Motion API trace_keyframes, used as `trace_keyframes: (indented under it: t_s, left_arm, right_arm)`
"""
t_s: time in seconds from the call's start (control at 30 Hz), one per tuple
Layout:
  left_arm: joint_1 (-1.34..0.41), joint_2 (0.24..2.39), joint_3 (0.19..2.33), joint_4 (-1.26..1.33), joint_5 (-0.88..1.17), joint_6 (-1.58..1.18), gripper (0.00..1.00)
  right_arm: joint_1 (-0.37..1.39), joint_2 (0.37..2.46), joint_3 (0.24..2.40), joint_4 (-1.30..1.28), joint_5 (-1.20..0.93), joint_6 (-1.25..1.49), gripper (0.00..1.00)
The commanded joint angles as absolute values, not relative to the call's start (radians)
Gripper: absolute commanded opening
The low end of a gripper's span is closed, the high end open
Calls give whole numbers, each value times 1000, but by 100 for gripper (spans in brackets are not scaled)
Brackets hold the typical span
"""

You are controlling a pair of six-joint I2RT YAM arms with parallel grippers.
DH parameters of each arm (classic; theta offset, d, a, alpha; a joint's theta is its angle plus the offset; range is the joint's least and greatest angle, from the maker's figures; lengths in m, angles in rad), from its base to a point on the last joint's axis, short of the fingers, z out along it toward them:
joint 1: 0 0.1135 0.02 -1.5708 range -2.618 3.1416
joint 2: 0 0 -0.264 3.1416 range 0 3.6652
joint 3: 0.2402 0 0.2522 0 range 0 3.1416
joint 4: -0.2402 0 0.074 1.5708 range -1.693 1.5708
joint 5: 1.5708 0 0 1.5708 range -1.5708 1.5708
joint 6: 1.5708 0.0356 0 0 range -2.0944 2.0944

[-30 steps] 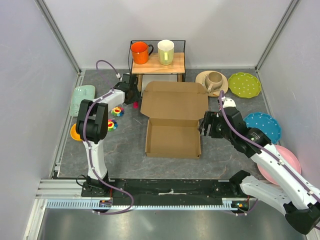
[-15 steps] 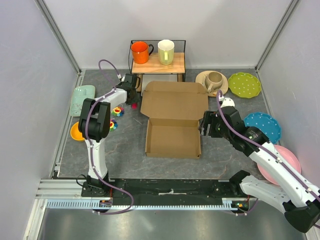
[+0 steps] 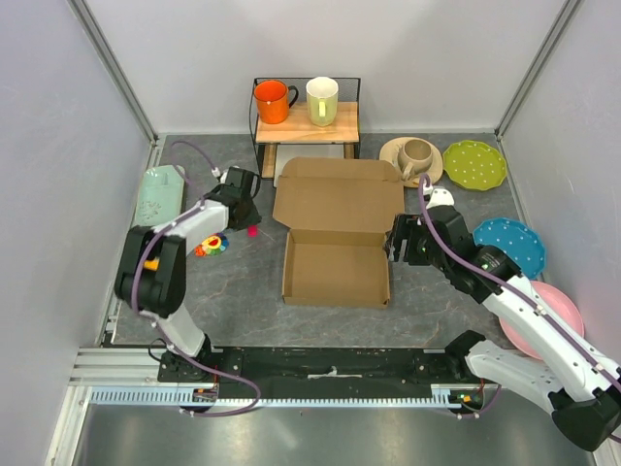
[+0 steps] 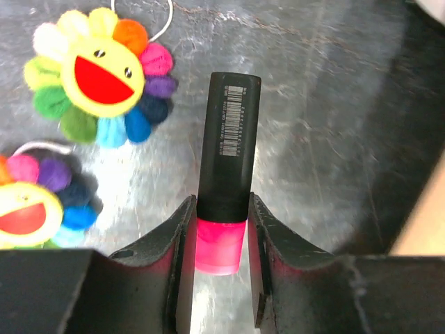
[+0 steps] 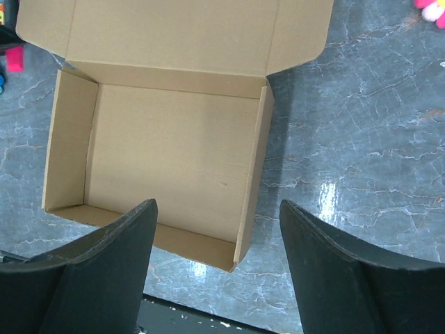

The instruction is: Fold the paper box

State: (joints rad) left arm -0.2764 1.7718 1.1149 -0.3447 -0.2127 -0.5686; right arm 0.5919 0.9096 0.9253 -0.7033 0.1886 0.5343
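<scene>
Grey marbled tabletop (image 3: 243,282): left jaws clamp a barcoded black tube with a pink end (image 4: 228,160), right jaws gape beside the paper box (image 5: 167,149).

Spread fingers (image 5: 97,278) hover over the open paper box (image 5: 167,153), apparently not touching

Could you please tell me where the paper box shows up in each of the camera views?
Top external: the paper box lies open in the centre, lid flap toward the shelf.
Right wrist: it fills the upper left, beyond the right gripper.
Left wrist: not clearly in it; a blurred tan edge at right may be it.
Shared landmark: the pink-ended tube in the left gripper, left of the box in the top view.
</scene>
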Motion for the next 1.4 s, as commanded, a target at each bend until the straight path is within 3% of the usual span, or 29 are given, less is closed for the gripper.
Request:
trace_keyframes:
  t_s: [0.0, 0.2, 0.37, 0.53, 0.8, 0.87, 1.0, 1.2, 1.37]
  left_arm:
    - [-301, 1516, 1034, -327, -238, -617, 14]
    - [-391, 1289, 1029, -432, -261, -604, 12]
    - [-701, 1197, 1020, -488, -299, -724, 12]
    - [-966, 1256, 1008, -486, -357, -816, 12]
    - [-1019, 1480, 1037, -459, -373, -787, 17]
    - [-1017, 1511, 1058, -450, -385, -766, 22]
    - [-1011, 1565, 1097, -460, -397, -742, 48]
    - [-993, 1503, 1095, -494, -426, -756, 76]
    - [-950, 1350, 1052, -532, -445, -773, 80]
  right_arm:
    - [595, 882, 917, -652, 181, 517, 79]
    - [595, 876, 922, -637, 176, 497, 79]
    - [595, 873, 923, -618, 183, 485, 79]
    - [595, 858, 914, -612, 178, 485, 79]
    - [595, 819, 887, -626, 173, 492, 79]
    - [595, 816, 887, -633, 176, 492, 79]
    - [595, 821, 906, -646, 183, 492, 79]
    - [594, 885, 954, -667, 311, 494, 82]
    - [534, 1053, 1043, -652, 428, 511, 84]
